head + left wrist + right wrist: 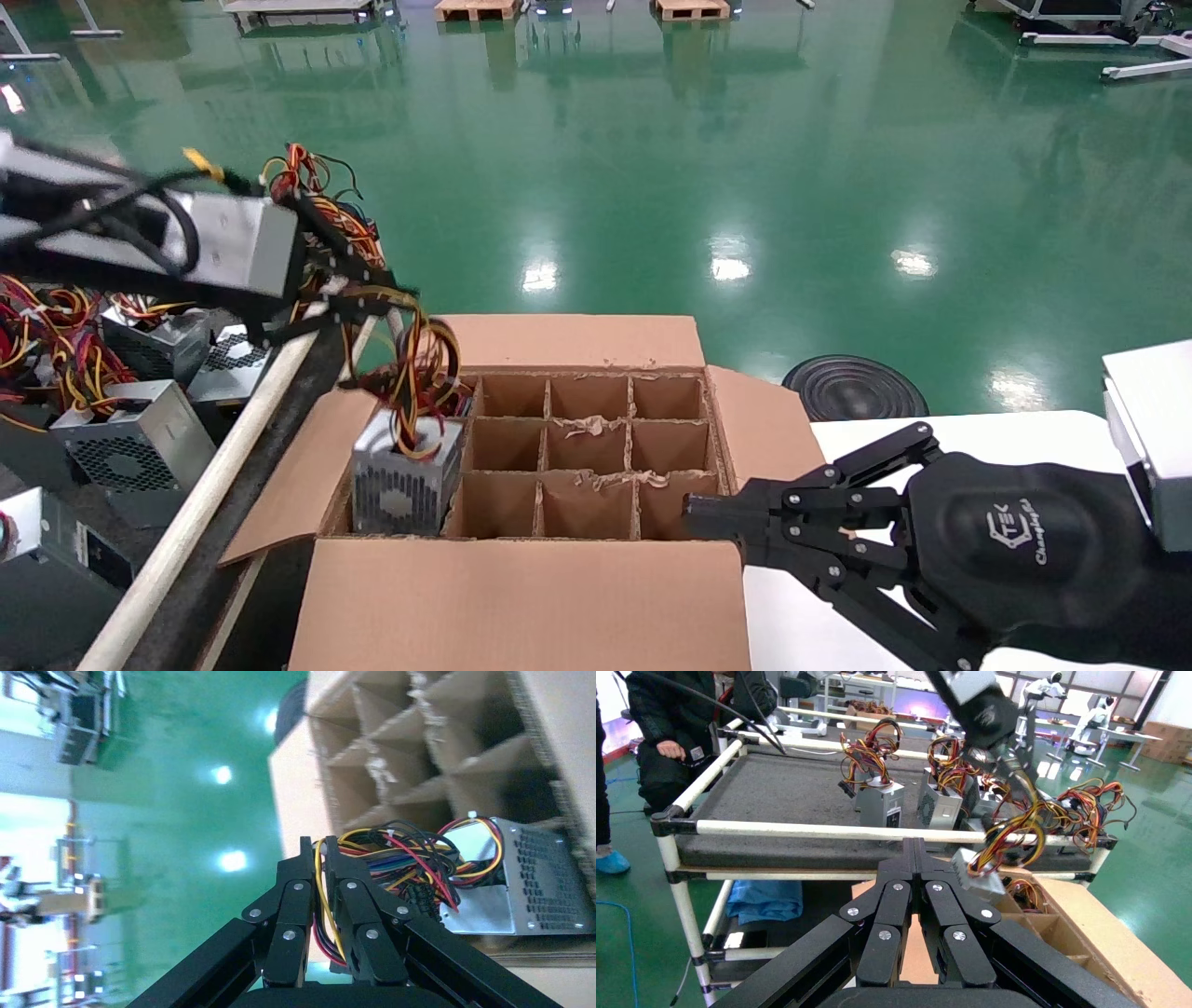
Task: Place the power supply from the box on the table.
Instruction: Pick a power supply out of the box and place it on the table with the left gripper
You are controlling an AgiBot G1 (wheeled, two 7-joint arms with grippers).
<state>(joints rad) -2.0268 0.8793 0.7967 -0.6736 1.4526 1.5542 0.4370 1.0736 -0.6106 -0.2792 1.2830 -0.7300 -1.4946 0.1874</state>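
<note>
The power supply (405, 480) is a grey metal unit with a fan grille. It hangs by its yellow, red and black wires (419, 363) over the left column of the box (521, 606), its lower part still at the cardboard divider grid (587, 447). My left gripper (405, 289) is shut on those wires (330, 910), above the box's left flap. The casing (513, 881) shows beyond its fingers. In the right wrist view the unit (986, 874) hangs tilted in front of the table (793, 783). My right gripper (694, 517) (916, 846) is shut and empty at the box's right edge.
The dark table with its cream rail (186, 531) lies left of the box and carries several grey units with wire tangles (130, 447). A white-topped table (931, 438) is under my right arm. A black disc (852, 387) lies on the green floor. A person (673, 734) sits by the table's far end.
</note>
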